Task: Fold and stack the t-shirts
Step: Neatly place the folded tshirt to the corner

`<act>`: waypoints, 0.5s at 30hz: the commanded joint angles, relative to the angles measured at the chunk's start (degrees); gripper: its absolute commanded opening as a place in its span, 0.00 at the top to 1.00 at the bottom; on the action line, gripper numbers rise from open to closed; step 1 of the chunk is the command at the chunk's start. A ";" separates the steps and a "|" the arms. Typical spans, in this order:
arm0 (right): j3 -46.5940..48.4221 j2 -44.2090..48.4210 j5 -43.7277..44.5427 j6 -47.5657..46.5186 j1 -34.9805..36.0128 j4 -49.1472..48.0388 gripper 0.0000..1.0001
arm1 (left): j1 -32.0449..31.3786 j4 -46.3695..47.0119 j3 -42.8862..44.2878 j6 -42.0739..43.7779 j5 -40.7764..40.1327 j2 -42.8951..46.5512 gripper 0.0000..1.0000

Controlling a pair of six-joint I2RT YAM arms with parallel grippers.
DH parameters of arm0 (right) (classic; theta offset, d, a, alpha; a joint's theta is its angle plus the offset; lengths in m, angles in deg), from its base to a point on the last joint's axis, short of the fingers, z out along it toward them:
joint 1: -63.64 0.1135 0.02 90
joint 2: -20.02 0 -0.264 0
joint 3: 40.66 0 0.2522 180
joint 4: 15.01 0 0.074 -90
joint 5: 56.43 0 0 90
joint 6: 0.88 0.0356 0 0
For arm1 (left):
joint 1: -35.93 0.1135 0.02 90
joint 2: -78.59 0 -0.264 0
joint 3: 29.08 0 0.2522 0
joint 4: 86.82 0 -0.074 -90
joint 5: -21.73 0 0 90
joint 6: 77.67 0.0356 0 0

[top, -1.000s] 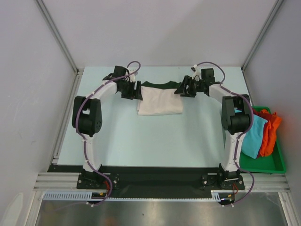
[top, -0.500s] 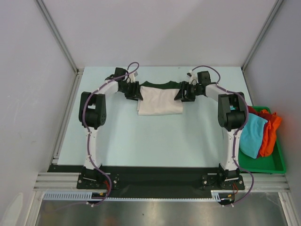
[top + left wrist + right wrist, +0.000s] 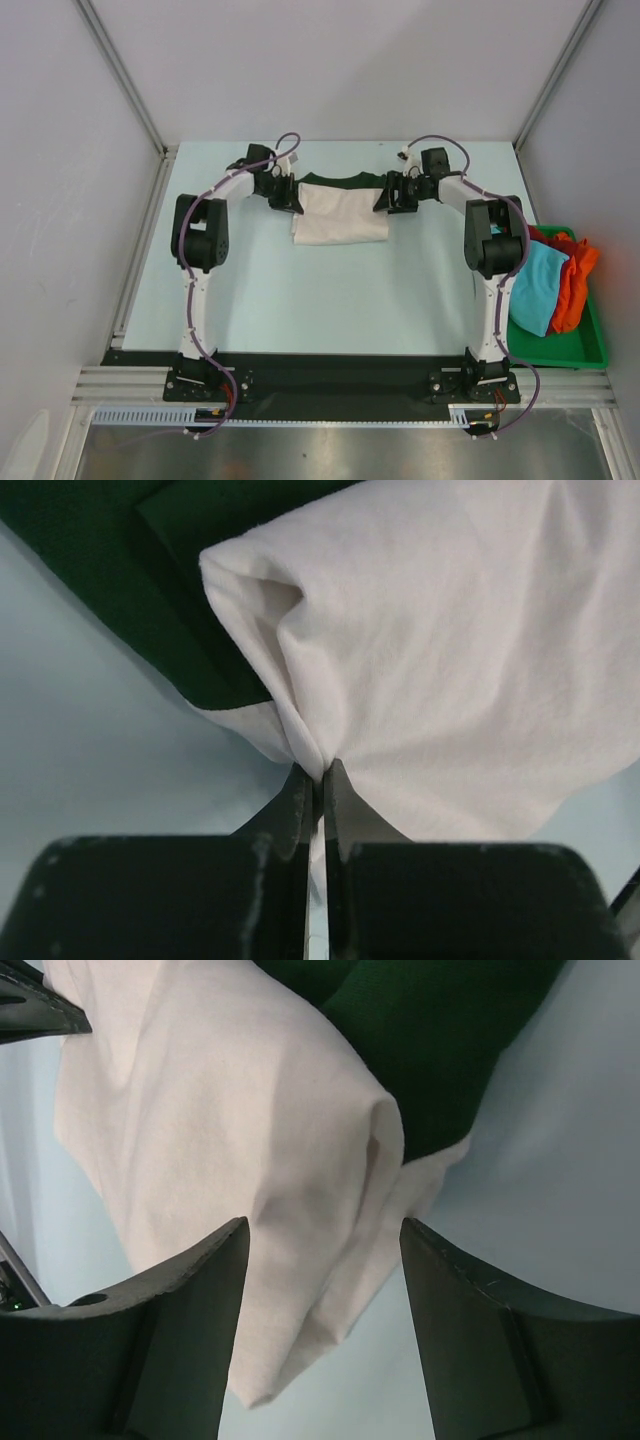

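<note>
- On the top camera I have the cream-white t-shirt [image 3: 340, 215] folded into a rough rectangle at the far middle of the table [image 3: 330, 300], with soft creases across it.
- The dark green part of the same t-shirt [image 3: 340, 180] lies under the cream. Only a band of green shows past the cream part's far edge.
- The left claw [image 3: 320, 775] is pinched tight on the cream-white t-shirt about midway along its left edge. The left wrist camera shows the 2 fingers closed to a slit with a ridge of cream cloth gathered between the tips.
- That same wrist view shows what the top camera can't: the cream corner puffs up into a rounded fold with a small hollow in it, and green cloth sits just behind it.
- The right claw [image 3: 322, 1225] stands wide at the right far corner. From its wrist camera I see the 2 fingers well apart, with the cream shirt's doubled edge running down between them.
- I can't tell whether either right finger touches the cloth.
- The right wrist view also shows the layering: several cream layers lapped at the corner, and green cloth beyond them against the pale table.
- Only the top camera gives me the right table edge: a green tray [image 3: 590, 352] holding a turquoise cloth [image 3: 538, 285] and an orange cloth [image 3: 578, 272], well apart from the shirt.
</note>
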 commanded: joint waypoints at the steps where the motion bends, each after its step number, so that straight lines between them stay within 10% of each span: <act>1: 1.32 7.46 1.37 -3.75 -2.47 0.92 0.32 | 0.06 -3.68 1.97 10.25 -10.36 3.20 1.00; 15: -2.73 16.69 -1.61 -5.42 -7.40 1.01 0.32 | 5.51 -2.64 -4.88 29.24 -43.06 9.62 1.00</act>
